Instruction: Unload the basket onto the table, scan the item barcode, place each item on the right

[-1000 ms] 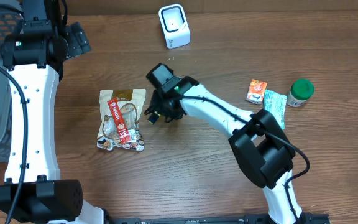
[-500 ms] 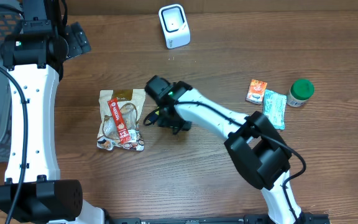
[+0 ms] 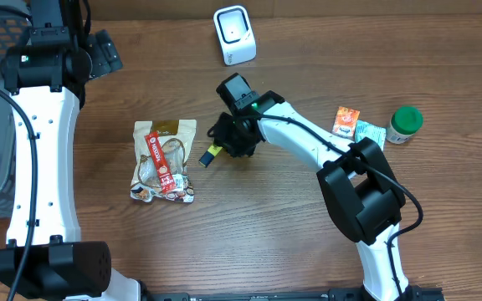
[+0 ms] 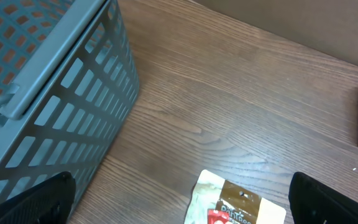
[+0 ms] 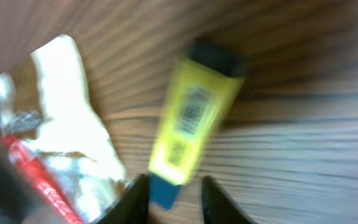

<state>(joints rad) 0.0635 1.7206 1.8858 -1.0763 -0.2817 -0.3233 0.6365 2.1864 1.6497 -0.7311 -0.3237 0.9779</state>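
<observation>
Since a second ago my right pincer (image 5: 173,194) has swung its wrist back toward the scanner (image 3: 234,35) and narrowed. It is now closing above the blue end of the yellow tube (image 5: 194,112), just beside the snack bag (image 3: 164,159). My left pincer (image 4: 179,200) gapes wide, holding nothing.

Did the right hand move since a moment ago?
Yes. The right hand moved away from the snack bag, toward the white scanner.

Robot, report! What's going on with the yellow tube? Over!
Left gripper open, idle near basket. Right gripper closing above blue end of tube, no grip yet. Barcode showing to wrist camera. Snack bag beside tube, scanner beyond.
</observation>
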